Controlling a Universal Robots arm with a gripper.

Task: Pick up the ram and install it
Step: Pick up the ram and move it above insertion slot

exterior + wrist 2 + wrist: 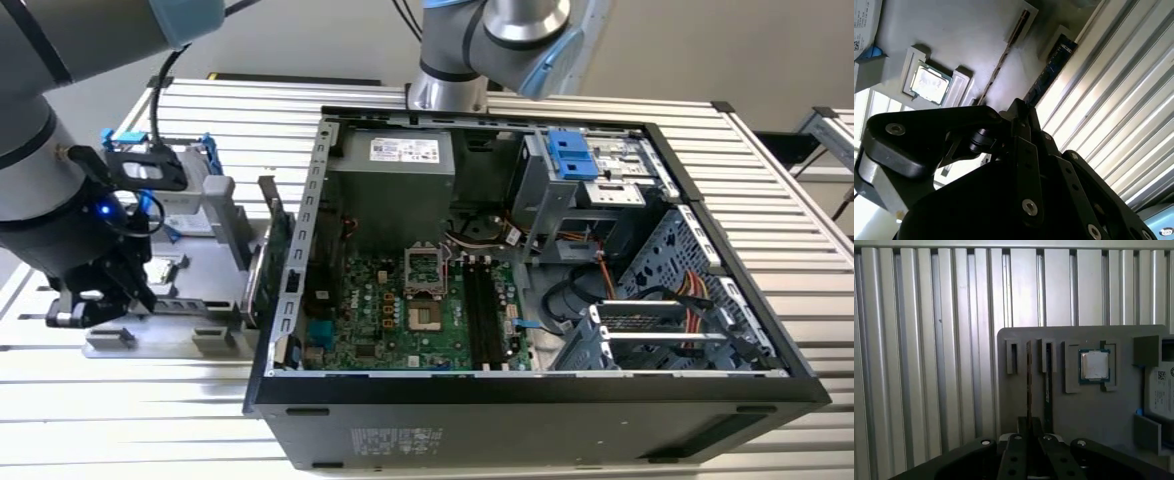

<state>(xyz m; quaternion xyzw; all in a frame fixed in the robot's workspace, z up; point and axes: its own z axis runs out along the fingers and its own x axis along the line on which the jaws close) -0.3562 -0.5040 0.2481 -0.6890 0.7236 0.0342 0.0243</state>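
Observation:
The ram [1029, 380] is a thin dark stick held on edge above the grey fixture [1089, 415]. In the second wrist view the ram [1004, 55] runs down behind the black gripper linkage. My gripper [1029, 427] sits over the stick's near end, jaws drawn close together around it, and the stick is out of its slot. In the exterior view the gripper [87, 312] is low at the fixture's [147, 342] end on that view's left. The open computer case [534, 400] lies on that view's right, with the motherboard's long memory slots [483, 310] exposed.
A second dark stick [1048, 385] stands in the neighbouring slot. A square silver processor [1095, 365] and a hard drive [1160, 390] with a blue bracket share the fixture. The case wall [287, 250] rises right beside the fixture. Ribbed metal table [929, 365] surrounds everything.

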